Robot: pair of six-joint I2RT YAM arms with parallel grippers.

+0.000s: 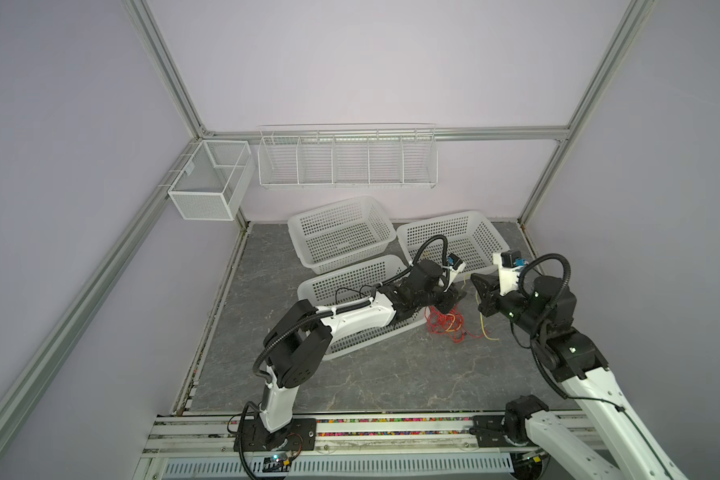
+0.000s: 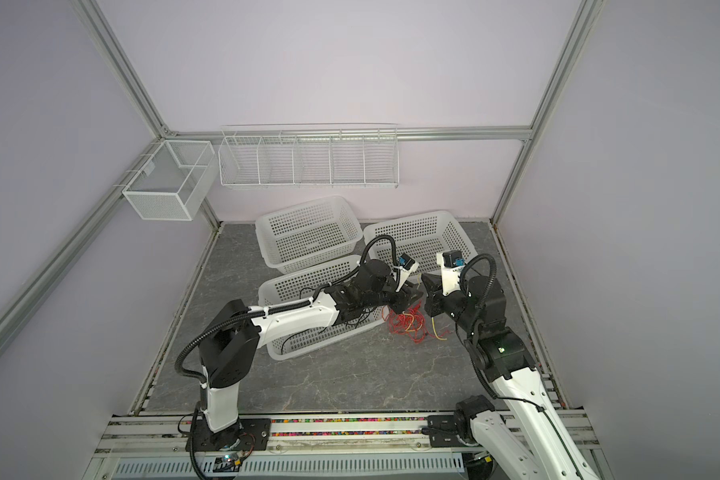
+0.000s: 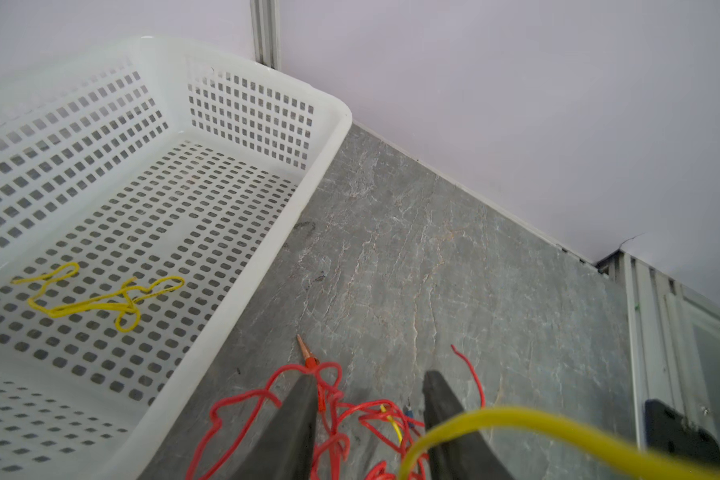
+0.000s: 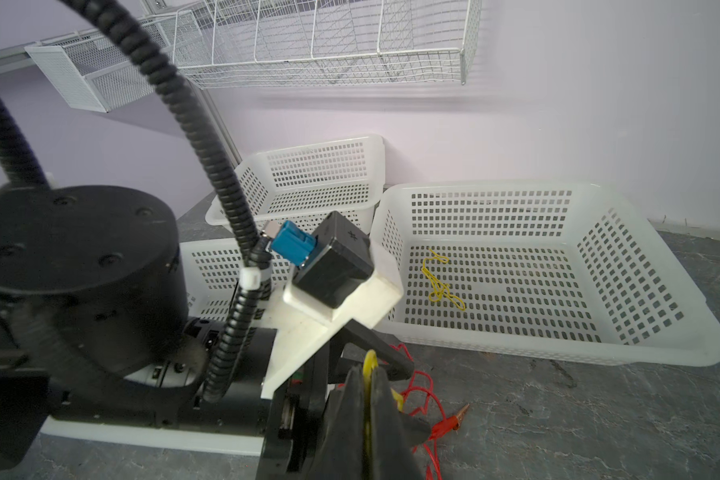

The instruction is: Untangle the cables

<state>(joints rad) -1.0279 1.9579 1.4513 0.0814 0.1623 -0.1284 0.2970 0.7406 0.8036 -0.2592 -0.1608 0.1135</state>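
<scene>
In both top views: cables heaped mid-surface, just off the near basket's right corner.

Left wrist: left gripper jaws apart, straddling red strands (light, limp, kinked; likely to snag).

Right wrist: right gripper jaws pinched together on yellow cable. Best hold is probably a free end, not mid-knot.

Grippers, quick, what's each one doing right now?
Left gripper: open, jaws straddling the red cables, nothing gripped.
Right gripper: closed, holding the yellow cable.
</scene>
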